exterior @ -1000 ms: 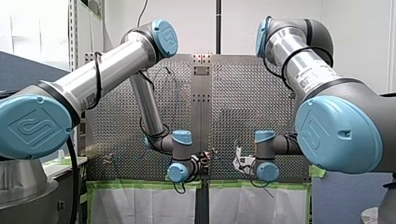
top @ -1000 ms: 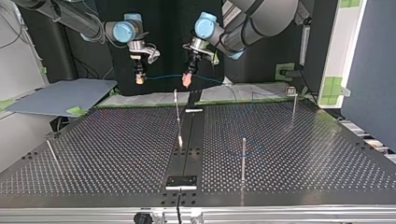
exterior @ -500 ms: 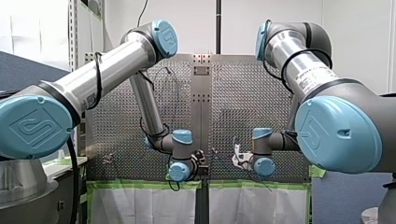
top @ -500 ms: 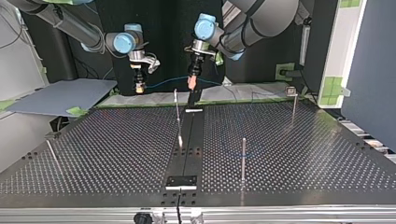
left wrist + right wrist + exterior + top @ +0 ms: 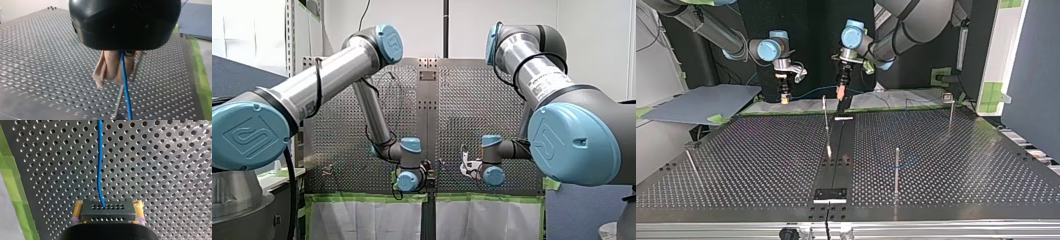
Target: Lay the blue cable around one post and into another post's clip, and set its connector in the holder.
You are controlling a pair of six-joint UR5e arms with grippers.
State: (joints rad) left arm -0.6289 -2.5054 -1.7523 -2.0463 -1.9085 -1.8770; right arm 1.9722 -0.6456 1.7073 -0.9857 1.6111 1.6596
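The right hand (image 5: 108,206) is clenched on the black connector (image 5: 108,214), yellow pads (image 5: 78,210) at either side, and the blue cable (image 5: 100,165) runs from it out over the perforated tabletop (image 5: 162,170). The left hand (image 5: 119,73) pinches that cable between beige pads (image 5: 108,67); in the top view it spans the 2 hands near a thin post (image 5: 825,120).

A grey-blue board (image 5: 701,102) lies beyond the perforated table (image 5: 961,165) at the top view's left; green tape (image 5: 199,72) lines the table's edge.
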